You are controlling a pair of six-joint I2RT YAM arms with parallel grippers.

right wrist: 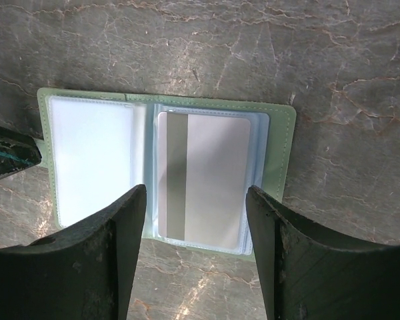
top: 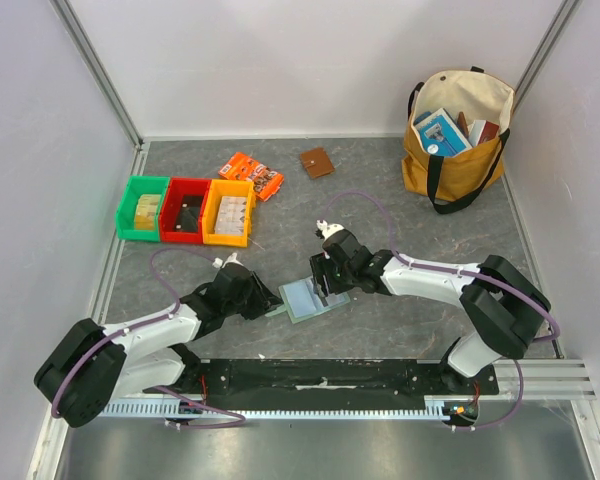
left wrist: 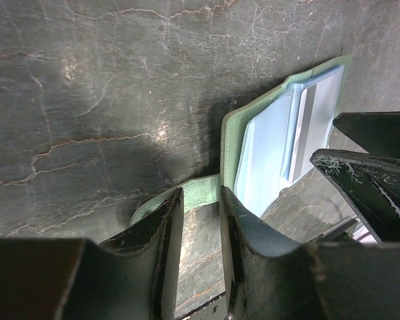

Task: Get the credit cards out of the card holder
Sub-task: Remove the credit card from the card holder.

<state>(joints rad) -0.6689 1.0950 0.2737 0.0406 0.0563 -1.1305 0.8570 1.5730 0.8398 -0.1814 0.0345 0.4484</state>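
The pale green card holder (top: 302,297) lies open and flat on the table between both arms. In the right wrist view its right sleeve holds a credit card (right wrist: 207,177), pale grey with a darker stripe; the left sleeve (right wrist: 93,160) looks empty. My right gripper (right wrist: 196,193) stands open just above the card's near end, one finger at each side. My left gripper (left wrist: 201,197) is low at the holder's left edge, jaws narrowly apart, the holder's small green tab (left wrist: 200,189) lying across its tips. Table shows through the gap. The right fingers (left wrist: 373,173) appear over the holder (left wrist: 228,147).
Green (top: 142,208), red (top: 185,210) and yellow (top: 230,212) bins stand in a row at the back left. An orange printed packet (top: 252,174) and a brown square wallet (top: 317,162) lie behind them. A yellow tote bag (top: 458,135) fills the back right corner.
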